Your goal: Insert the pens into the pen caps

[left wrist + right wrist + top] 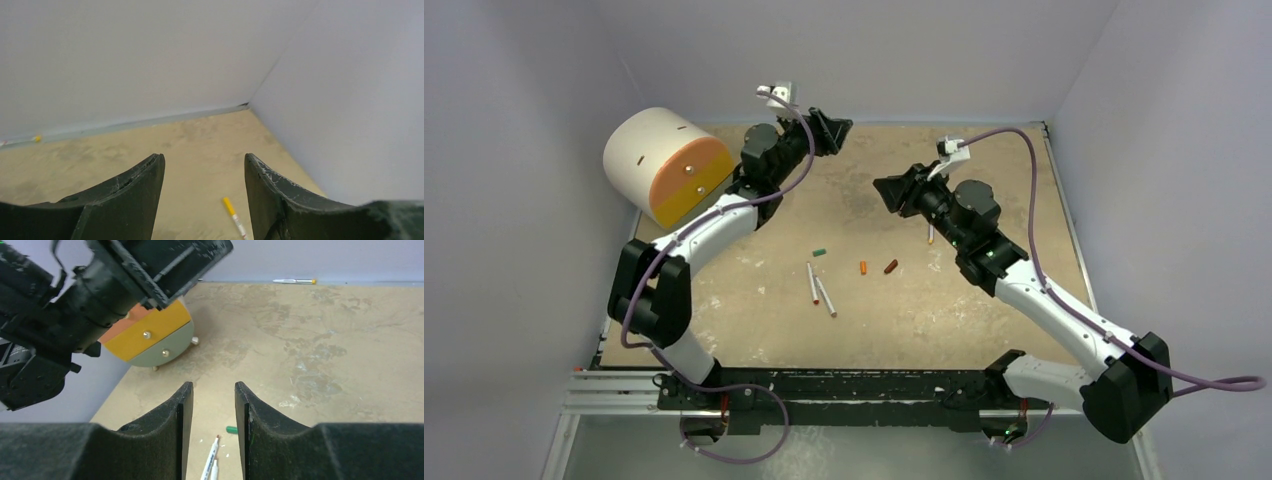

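I'm holding my right gripper [894, 192] half-open, empty | left gripper [829, 130] hanging wide, empty | red-ended pen [812, 283] lying on worktop [754, 320] at 7 o'clock from green cap [819, 252] | I'm judging a mid-barrel, crosswise grip best

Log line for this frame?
left pincer open, empty | right pincer open, empty | pens uncapped on table | caps loose

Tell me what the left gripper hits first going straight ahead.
Likely the walls' corner: left gripper aims over tabletop toward it; the yellow-ended pen lies lower, though depth is unclear.
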Motion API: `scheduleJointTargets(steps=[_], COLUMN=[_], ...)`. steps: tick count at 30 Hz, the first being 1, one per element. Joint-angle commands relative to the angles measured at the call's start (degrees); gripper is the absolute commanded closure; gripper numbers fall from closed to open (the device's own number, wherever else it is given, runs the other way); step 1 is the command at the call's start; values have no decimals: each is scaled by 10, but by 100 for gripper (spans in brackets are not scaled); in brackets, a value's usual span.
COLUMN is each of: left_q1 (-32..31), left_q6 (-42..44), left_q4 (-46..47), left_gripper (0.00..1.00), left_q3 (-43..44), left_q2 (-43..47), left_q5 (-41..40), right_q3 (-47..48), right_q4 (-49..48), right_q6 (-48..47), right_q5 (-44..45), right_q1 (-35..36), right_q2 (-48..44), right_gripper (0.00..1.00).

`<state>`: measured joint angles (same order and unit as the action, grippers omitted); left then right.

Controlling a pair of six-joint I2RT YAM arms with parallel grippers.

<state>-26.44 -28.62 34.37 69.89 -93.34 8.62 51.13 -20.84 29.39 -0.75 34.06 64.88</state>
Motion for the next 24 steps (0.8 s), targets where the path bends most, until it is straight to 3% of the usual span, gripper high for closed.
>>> scheduleJointTargets(steps=[1, 10, 18, 24], left_q1=[9, 8, -6, -11], left_q6=[40, 47, 41, 6], left_q4=[-59, -64, -81, -107], left_gripper=[41, 41, 41, 42], left_q3=[18, -14, -47, -65], left_q2=[-22, -26, -24, -23], left_q5=[-9, -32, -86, -141], right_q3=[11, 16, 25, 10], right_q4=[7, 67, 164, 199], right_q6=[-23, -16, -12, -2], right_q5=[44, 72, 102, 117], right_q1=[-3, -7, -7, -6], right_q2=[-13, 25, 75, 100], right_gripper=[61, 59, 44, 44])
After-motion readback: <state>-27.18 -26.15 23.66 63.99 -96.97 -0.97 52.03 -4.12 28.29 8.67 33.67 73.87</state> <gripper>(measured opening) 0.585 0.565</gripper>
